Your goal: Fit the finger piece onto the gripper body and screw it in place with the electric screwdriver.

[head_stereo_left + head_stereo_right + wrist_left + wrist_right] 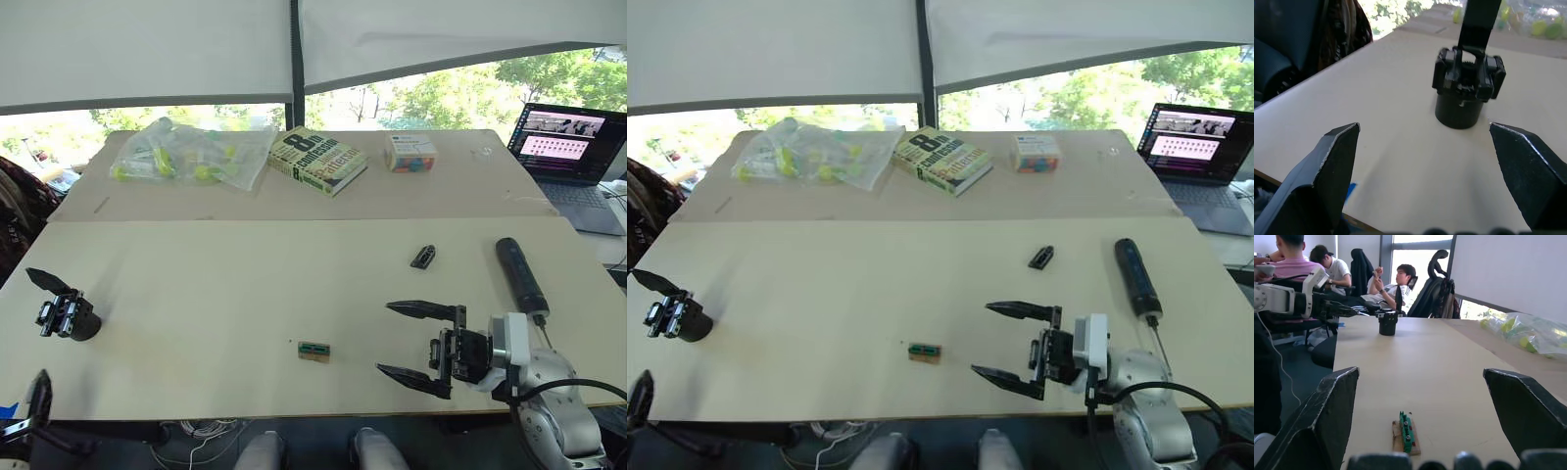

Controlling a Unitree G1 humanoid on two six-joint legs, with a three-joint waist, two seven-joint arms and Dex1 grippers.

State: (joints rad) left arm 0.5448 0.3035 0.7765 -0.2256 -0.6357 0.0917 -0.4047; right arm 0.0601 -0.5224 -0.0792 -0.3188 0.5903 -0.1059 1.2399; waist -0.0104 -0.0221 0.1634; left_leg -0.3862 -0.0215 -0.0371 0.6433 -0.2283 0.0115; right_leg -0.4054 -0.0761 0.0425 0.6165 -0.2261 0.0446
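right gripper: mine, jaws spread wide, empty, hovering low over the counter near its front edge.
left gripper: jaws wide, empty, at the counter's front-left corner, aimed at the gripper body.
finger piece: small black tapered plastic part, one loose, lying flat on the right half of the counter, beyond my right gripper and just left of the screwdriver.
gripper body: chunky black blocky mechanism on a round black base, one, standing upright at the far left edge. One black finger already sticks up from it.
electric screwdriver: thick matte black cylinder, one, lying flat on the right side, thin metal bit pointing toward me.
handling, finger piece: looks light, rigid, easy to flick away. I'd pinch across its narrow sides at mid-length, slow close.
handling, screwdriver: probably heaviest item, smooth and round, may roll. Grip mid-barrel, stay off the bit.
handling, body: stiff, top-heavy on that base. Hold low around the base so it doesn't tip.
other: one small green-topped rectangular block sits between my grippers, not needed. One book, one small box, one bag of yellow-green items at the back. One laptop far right.
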